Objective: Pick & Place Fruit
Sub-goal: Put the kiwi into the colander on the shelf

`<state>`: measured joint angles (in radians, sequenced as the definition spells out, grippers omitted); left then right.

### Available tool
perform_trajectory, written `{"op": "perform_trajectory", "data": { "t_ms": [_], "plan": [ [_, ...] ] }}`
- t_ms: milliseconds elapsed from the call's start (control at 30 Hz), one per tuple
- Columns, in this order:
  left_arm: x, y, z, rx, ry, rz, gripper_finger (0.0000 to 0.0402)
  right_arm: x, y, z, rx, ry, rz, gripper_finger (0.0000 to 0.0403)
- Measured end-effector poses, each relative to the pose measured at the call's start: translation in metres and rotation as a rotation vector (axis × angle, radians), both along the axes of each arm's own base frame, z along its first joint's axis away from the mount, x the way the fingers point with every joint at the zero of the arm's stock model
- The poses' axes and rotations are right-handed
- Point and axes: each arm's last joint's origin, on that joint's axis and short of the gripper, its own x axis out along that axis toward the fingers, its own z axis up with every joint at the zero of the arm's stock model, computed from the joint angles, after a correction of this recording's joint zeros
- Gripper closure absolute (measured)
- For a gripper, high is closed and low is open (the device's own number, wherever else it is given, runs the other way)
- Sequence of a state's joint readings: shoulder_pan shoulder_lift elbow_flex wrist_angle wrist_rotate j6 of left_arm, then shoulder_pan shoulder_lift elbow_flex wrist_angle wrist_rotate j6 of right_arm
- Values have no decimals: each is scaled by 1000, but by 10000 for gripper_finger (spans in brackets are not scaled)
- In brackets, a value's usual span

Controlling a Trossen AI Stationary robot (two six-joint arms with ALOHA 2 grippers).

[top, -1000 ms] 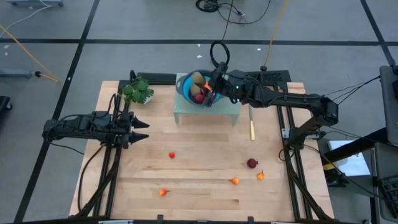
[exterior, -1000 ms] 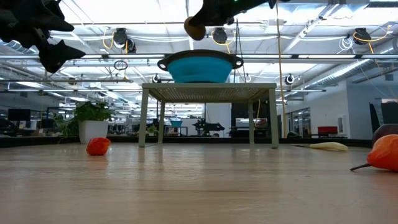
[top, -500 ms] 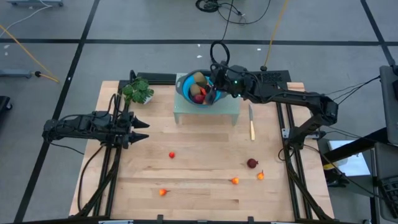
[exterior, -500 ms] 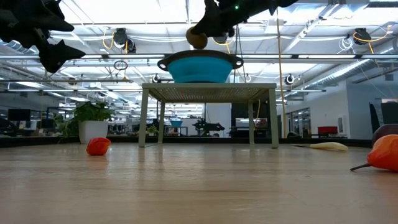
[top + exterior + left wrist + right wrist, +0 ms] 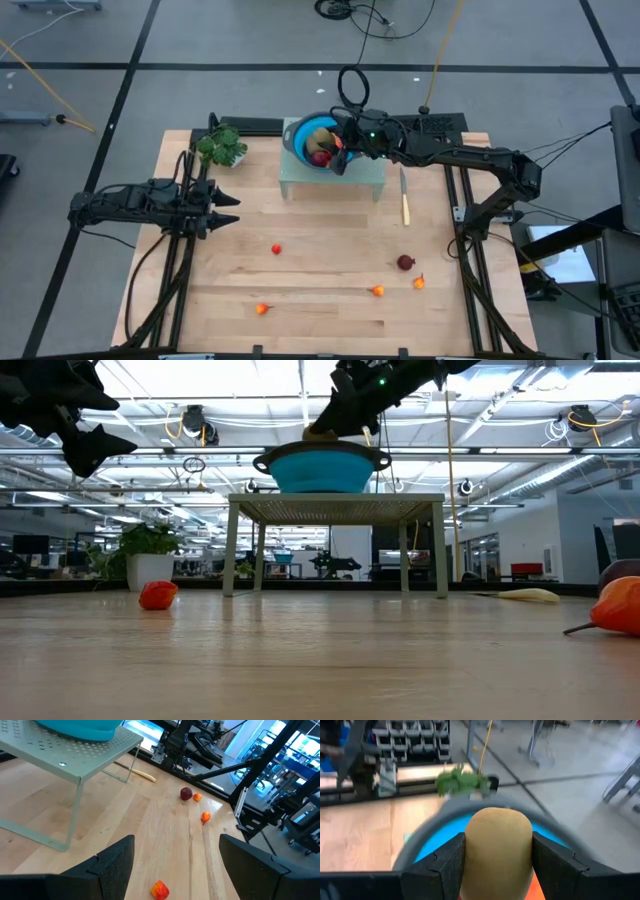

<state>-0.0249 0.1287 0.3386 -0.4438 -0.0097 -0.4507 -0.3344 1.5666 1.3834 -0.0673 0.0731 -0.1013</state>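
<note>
High view: the right gripper [image 5: 343, 150] is positioned over the blue bowl [image 5: 300, 132], which sits on a small pale green stand [image 5: 360, 178] at the back of the wooden table [image 5: 320, 310]. A dark red fruit [image 5: 320, 158] lies in the bowl. The left gripper [image 5: 225, 210] hovers over the left side of the table, fingers parted and empty. Loose on the table: one dark red round fruit [image 5: 405, 263] and four small orange-red pieces [image 5: 277, 249], three of them near the front edge. A yellow-handled knife [image 5: 405, 205] lies beside the stand; a green leafy bunch [image 5: 222, 146] sits at the back left. Low view: the right gripper is at the bowl's rim, with a brown piece just visible at its tip. Left wrist view: the left fingers [image 5: 115, 862] stand wide apart with nothing between them; fruit pieces scattered on the wood beyond. Right wrist view: the right fingers [image 5: 445, 862] are clamped on a brown kiwi [image 5: 498, 850], held directly above the bowl interior.
</note>
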Motion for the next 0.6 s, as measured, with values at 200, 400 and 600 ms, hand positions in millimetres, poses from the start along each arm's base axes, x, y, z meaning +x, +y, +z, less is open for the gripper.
{"op": "perform_trajectory", "data": {
  "t_ms": [200,400,600],
  "plan": [
    [0,0,0,0,0,0,110,-1,0,-5,49,36,-13,206],
    [0,0,0,0,0,0,110,-4,1,-2,49,33,-13,205],
    [0,0,0,1,0,0,110,-11,4,-2,100,65,-29,205]
  ]
}}
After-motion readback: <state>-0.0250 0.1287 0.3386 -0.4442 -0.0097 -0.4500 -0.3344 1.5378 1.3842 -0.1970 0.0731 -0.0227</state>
